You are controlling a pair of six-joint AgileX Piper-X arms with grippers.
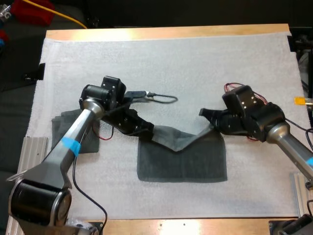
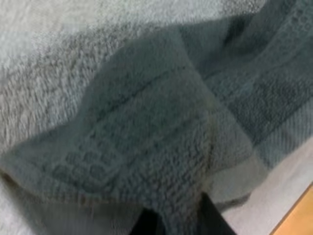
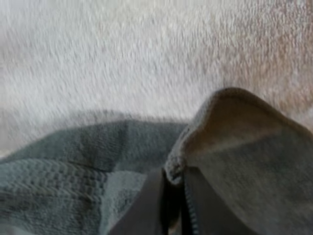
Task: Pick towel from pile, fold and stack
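Soft grey-green terry, the towel (image 1: 182,161) lies mid-mat, its far corners pinched by the left gripper (image 1: 148,132) and right gripper (image 1: 208,117), sagging between them; light and floppy, it likely handles best by its corners.

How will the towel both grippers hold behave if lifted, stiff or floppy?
Likely floppy: the towel sags in a V between left gripper and right gripper. Probably not slippery: its textured weave bunches between the right fingers.

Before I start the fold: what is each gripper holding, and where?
Both hold the same towel: left gripper pinches its far left corner, right gripper its far right corner.
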